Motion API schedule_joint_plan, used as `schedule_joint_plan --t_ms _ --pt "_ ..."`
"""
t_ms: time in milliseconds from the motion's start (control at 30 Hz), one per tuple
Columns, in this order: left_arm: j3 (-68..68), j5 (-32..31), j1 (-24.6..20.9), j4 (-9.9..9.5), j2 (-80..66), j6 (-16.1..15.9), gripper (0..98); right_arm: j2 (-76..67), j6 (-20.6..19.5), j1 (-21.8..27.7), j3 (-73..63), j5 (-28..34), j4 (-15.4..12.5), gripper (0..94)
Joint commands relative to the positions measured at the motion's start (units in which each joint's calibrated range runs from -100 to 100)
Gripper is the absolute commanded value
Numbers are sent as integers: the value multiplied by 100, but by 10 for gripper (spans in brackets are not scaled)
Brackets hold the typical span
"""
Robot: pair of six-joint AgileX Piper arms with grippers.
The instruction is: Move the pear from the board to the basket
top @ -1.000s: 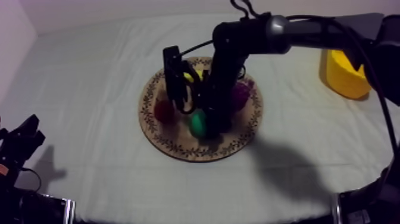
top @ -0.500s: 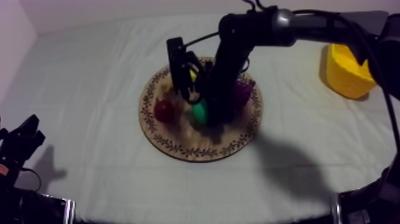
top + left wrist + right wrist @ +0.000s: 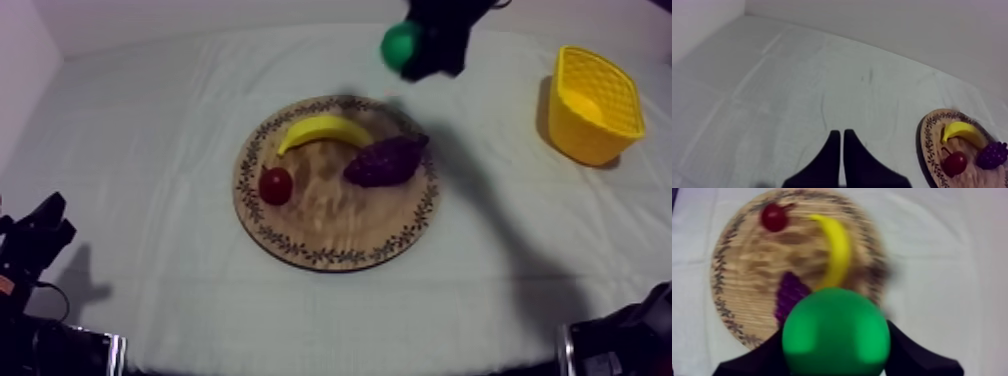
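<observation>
Top view, right hand (image 3: 428,48) gripping pear (image 3: 401,44), now lifted off board (image 3: 330,218) (left hand (image 3: 840,136) closed)

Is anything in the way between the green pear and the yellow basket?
Nothing visible. The right gripper holds the pear up in the air beyond the wooden board, and only bare cloth lies between it and the yellow basket.
</observation>
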Motion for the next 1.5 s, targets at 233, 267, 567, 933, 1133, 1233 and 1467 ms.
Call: schedule_joint_plan --t_ms 233,267,567,933,1133,1233,1467 --pt "-5 1 0 -1 -2 -1 1 -187 -680 1255 -1013 123 -83 365" --pt "-5 1 0 -1 -2 -1 1 -188 -766 1360 -1075 99 -84 365" --pt "-5 1 0 -1 -2 -1 1 -105 -1386 2213 -1135 -512 113 367" --pt "-5 1 0 -1 -2 -1 1 133 -1686 2793 -574 -1351 435 381" --pt "-5 1 0 -1 -2 -1 1 170 -1766 2900 -238 -1623 534 397" --pt "-5 1 0 -1 -2 -1 1 173 -1766 2942 -76 -1723 565 409" --pt "-5 1 0 -1 -2 -1 1 130 -1821 3020 228 -1853 639 608"
